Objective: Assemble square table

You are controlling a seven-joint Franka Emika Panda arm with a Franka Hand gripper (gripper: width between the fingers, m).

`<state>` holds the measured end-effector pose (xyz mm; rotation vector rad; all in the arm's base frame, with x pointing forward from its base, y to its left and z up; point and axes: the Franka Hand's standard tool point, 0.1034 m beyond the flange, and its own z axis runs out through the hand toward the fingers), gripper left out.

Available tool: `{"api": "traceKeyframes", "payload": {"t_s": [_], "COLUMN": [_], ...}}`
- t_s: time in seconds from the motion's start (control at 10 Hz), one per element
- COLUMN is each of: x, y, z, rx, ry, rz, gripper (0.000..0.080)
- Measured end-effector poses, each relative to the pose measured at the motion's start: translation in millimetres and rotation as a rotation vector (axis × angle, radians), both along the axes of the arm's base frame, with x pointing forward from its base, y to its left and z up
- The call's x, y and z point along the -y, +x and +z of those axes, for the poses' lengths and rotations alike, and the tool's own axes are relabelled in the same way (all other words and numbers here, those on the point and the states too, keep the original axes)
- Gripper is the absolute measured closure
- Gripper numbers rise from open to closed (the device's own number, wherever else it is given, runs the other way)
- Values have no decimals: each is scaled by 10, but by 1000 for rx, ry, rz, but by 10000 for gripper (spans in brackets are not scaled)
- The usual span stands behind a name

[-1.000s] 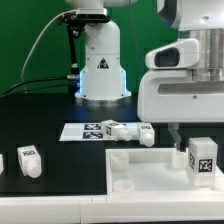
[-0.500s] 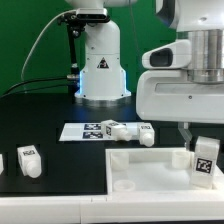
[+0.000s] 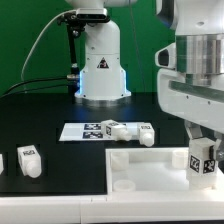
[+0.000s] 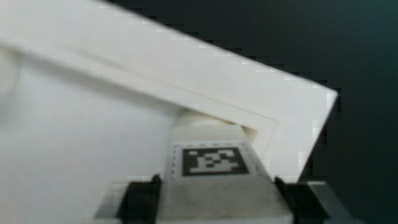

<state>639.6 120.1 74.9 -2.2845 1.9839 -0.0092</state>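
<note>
The square table's white top [image 3: 150, 165] lies flat at the front, on the exterior view's right. My gripper [image 3: 203, 143] is shut on a chunky white leg [image 3: 203, 160] with a black-and-white tag, held over the top's right-hand corner. In the wrist view the leg [image 4: 217, 150] fills the gap between the two dark fingers [image 4: 150, 200], with its far end at the top's corner [image 4: 267, 110]. My gripper [image 4: 222, 205] clamps the leg's two sides. A second leg [image 3: 28, 160] lies at the exterior view's left. Two more legs [image 3: 113, 130] [image 3: 146, 134] lie behind the top.
The marker board [image 3: 78, 130] lies on the black table behind the top, with a leg resting on it. The robot's white base [image 3: 100, 65] stands at the back, with cables to its left. A green wall closes off the rear.
The jaws have closed on the tagged leg. The leg now sits slightly tilted at the top's corner.
</note>
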Motion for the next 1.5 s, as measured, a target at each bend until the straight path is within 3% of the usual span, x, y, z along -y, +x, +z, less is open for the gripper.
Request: {"api": "traceKeyframes", "payload": {"t_s": [0.1,0.4,0.5,0.6,0.7,0.8,1.1,1.3,1.4,1.5], "x": [-7,6,19,18,20,26,40,52,53,58], "y": [13,13,16,26,32,28,30,56,54,55], "z": [-1,-6,-3,16,21,5,4,23,19,18], "rx": [0,6,20,49,66,66,85,102,100,99], "ry": [36,27,13,-12,-24,-28,-59,-118,-108,-112], "rz": [-161,-84,60,285,387,413,668,1023,963,969], "gripper": [509,487,311,311,189,158,151,151,151,290]}}
